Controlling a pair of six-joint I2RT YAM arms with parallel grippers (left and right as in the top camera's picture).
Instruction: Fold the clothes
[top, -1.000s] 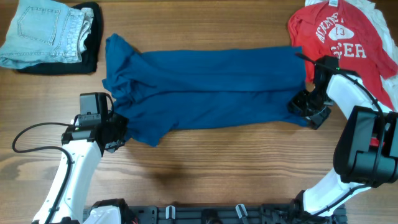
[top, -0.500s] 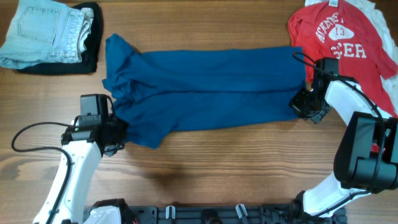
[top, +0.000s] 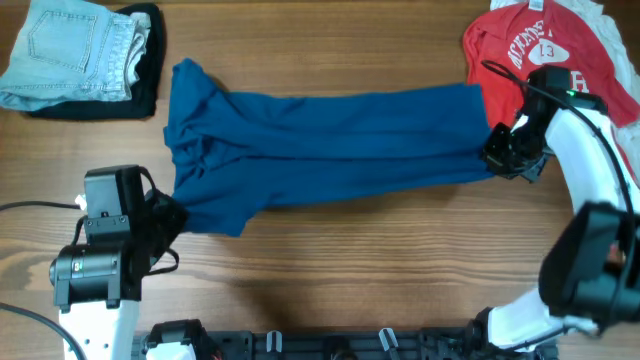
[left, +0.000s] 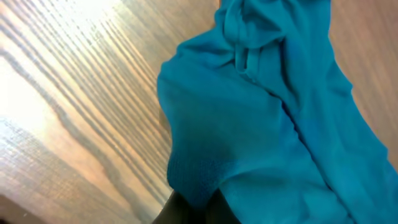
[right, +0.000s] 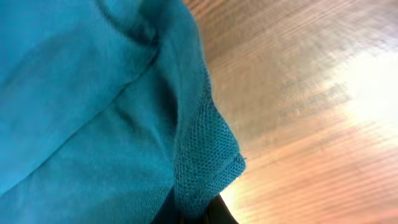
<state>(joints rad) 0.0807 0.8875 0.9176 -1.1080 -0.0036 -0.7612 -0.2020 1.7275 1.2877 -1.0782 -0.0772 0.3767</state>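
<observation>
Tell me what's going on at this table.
Two robot arms are folding a blue shirt that lies stretched across the table. The left gripper pinches its near-left corner and the right gripper pinches its right end. The wrist views show both shut on fabric. A red T-shirt lies at the far right. Folded jeans sit on a black garment at the far left.
</observation>
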